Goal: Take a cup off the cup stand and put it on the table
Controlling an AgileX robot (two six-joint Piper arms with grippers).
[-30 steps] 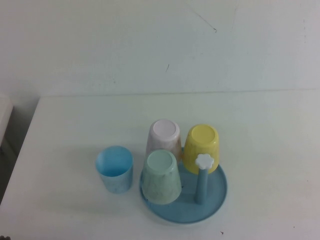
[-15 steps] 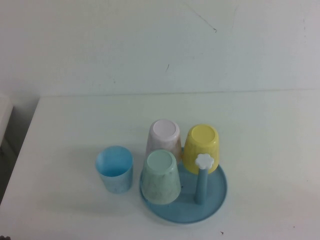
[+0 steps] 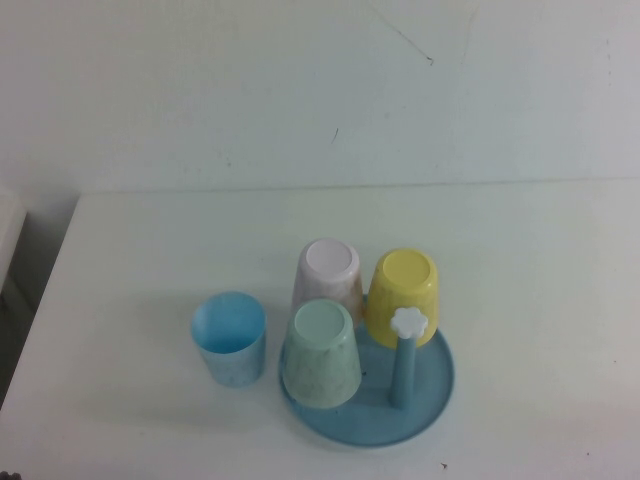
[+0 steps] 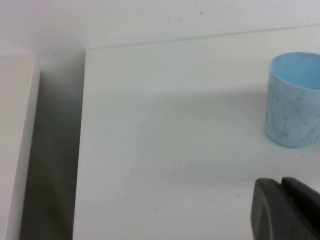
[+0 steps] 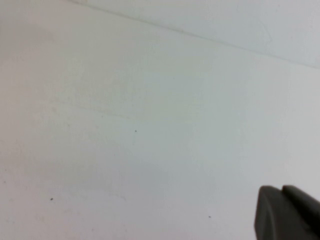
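Cup [image 3: 229, 338] upright just beside stand [image 3: 430, 395]; left tool [image 4: 287, 210], right tool [image 5: 287, 212] apart.

Bright, even light; soft blur

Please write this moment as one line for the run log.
blue cup: upright on table, left of cup stand | left gripper: apart from cup, holds nothing | right gripper: over bare table

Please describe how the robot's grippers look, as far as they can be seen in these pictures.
Very little shows. In the left wrist view, the left gripper is a dark grey, matte, rounded block at the picture's corner, with one thin seam, above the table near the cup. In the right wrist view, the right gripper looks the same. No cables, markings or arms are visible; the high view shows neither gripper.
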